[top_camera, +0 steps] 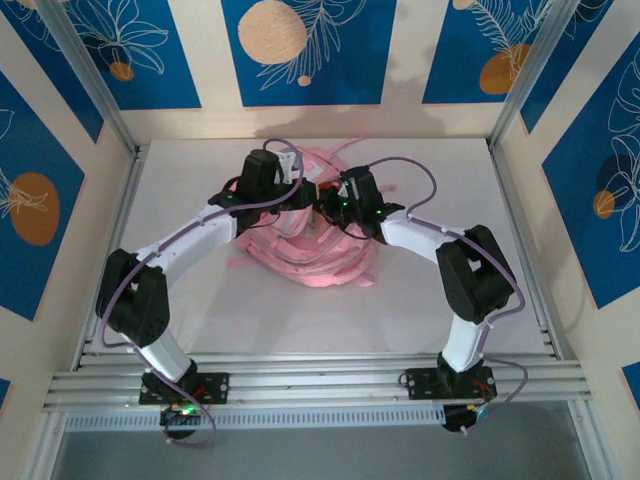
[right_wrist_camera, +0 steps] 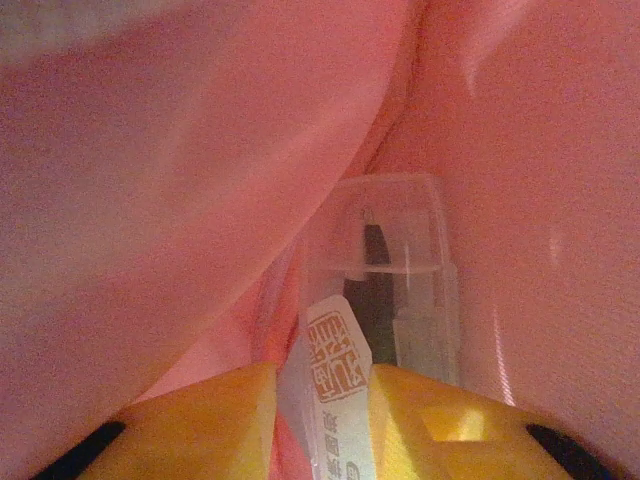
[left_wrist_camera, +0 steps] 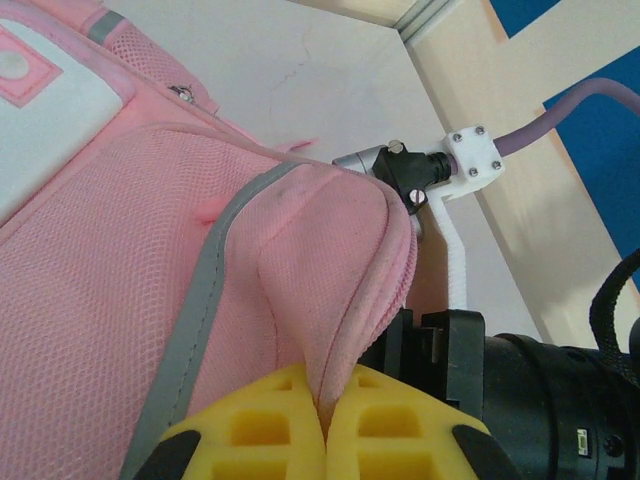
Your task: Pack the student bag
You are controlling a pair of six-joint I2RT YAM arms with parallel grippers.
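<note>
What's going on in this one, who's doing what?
Two robot arms are packing a large soft pink fabric backpack lying between them. The left gripper is shut on a fold of the bag's fabric near the zip. The right gripper is inside the bag, part open around a small clear plastic packet with a printed paper label.

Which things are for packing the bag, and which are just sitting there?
For the job: student bag, left gripper pinching its fabric, right gripper inside it, clear-capped item between its open fingers.
Just there: table, blue patterned walls.
</note>
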